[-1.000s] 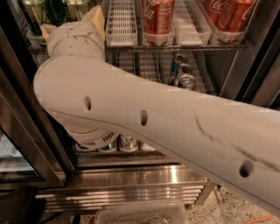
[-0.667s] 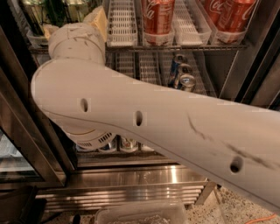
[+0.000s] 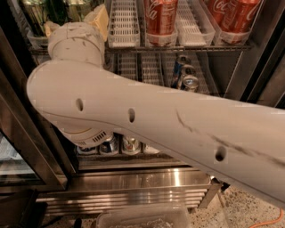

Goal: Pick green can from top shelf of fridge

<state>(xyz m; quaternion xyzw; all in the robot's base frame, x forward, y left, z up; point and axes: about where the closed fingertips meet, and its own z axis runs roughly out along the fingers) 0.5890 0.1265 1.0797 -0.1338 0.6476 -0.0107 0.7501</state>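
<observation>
My white arm [image 3: 147,120] fills most of the camera view and reaches up into the open fridge [image 3: 133,187]. My gripper [image 3: 97,20] is at the top left, mostly hidden behind the round wrist joint, with only two cream finger parts showing at the top shelf [image 3: 178,48]. Yellow-green cans [image 3: 34,12] stand at the shelf's left end, right by the gripper, cut off by the picture's top edge. Red cola cans [image 3: 160,18] stand in white lane trays further right.
Slim blue-silver cans [image 3: 186,76] stand on the rack below, and more cans [image 3: 120,144] on the lowest rack. The dark door frame [image 3: 18,133] is at the left. A clear plastic tub [image 3: 142,217] and an orange cable [image 3: 271,220] lie on the floor.
The arm's elbow has shifted slightly to the left. The wrist stays at the top left by the green cans. The cans have not moved.
</observation>
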